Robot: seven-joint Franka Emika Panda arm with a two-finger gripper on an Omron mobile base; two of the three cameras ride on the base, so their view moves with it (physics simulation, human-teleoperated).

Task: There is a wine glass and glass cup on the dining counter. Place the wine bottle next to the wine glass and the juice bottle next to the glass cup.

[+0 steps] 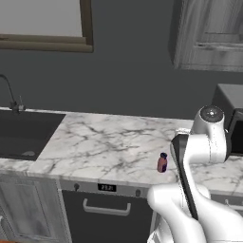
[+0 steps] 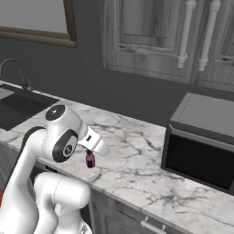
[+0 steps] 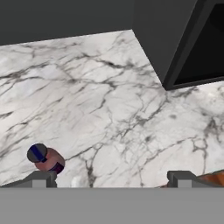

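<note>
A dark grey wall runs behind a white marble counter (image 1: pixel 104 142) veined in grey, and that counter is where we're parked right now. Off to the left we see a dark sink (image 1: pixel 23 135) sunk into the top, with a thin curved faucet (image 1: pixel 10 95) rising behind it. Grey wooden cabinets (image 2: pixel 155 36) hang above, and on the right a dark microwave (image 2: pixel 201 141) sits on the marble.

The juice bottle (image 1: pixel 162 163), small and reddish-pink with a dark blue cap, stands upright near the counter's front edge, just beside our arm. In the right base view we catch it (image 2: pixel 90 159) tucked directly under the white hand. Looking down from the hand, the juice bottle (image 3: pixel 45 158) sits at the lower left, right by one fingertip (image 3: pixel 39 178).

Our gripper (image 3: pixel 109 179) hangs above the marble with its jaws spread as wide as they go, and there's nothing between them. The bottle is outside the gap, off to one side, untouched.
</note>
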